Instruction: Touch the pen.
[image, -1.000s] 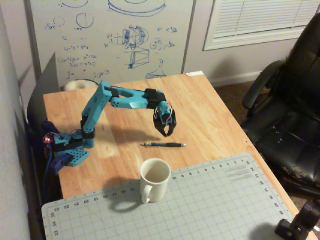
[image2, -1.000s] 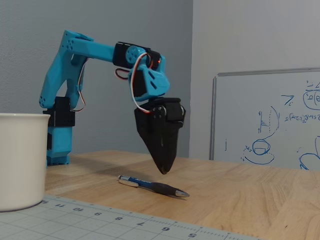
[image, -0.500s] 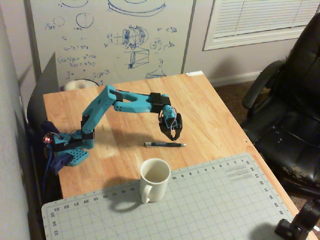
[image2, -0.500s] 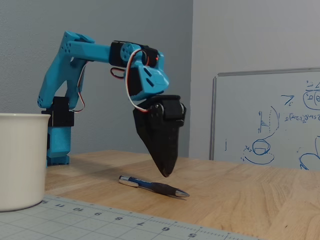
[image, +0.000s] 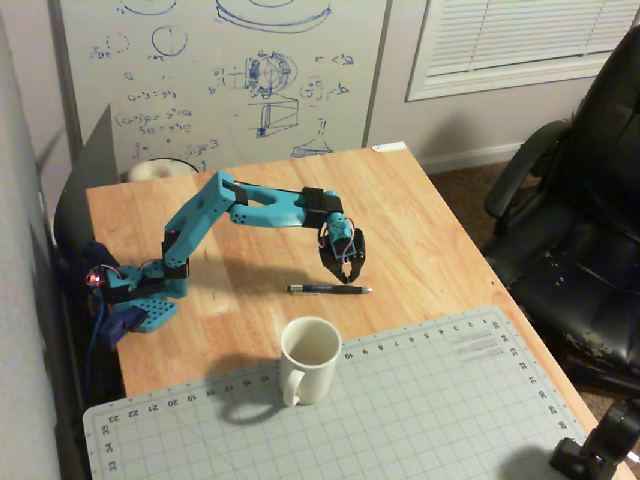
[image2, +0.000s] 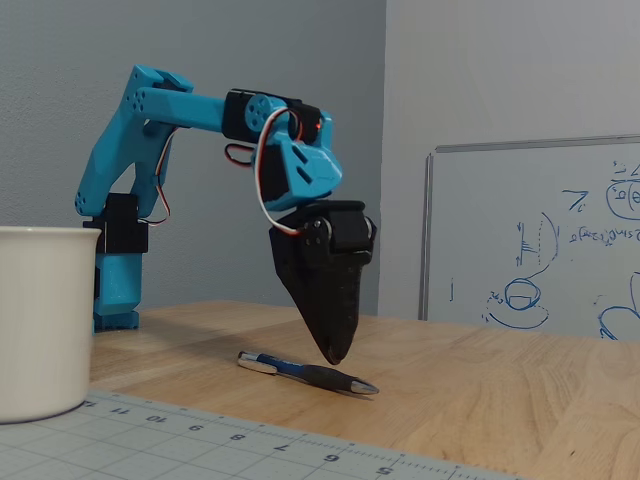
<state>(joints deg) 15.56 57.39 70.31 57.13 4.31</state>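
Note:
The pen (image: 330, 289) lies flat on the wooden table (image: 430, 215), dark with a silvery tip pointing right in a fixed view. From the low side it is again the pen (image2: 305, 373), lying just beyond the mat's edge. My gripper (image: 347, 275) hangs point-down over the pen's right half, its black jaws closed to a single point. In the low fixed view the gripper (image2: 333, 358) ends a small way above the pen, with a thin gap showing between them. Nothing is held.
A white mug (image: 310, 358) stands on the grey-green cutting mat (image: 420, 400) in front of the pen; it is the mug (image2: 40, 320) at the left of the low view. A black office chair (image: 580, 230) stands right of the table. A whiteboard (image: 220, 80) leans behind.
The arm has reached further out and the gripper has dropped lower, from above and behind the pen to just over it. The pen and mug have not moved.

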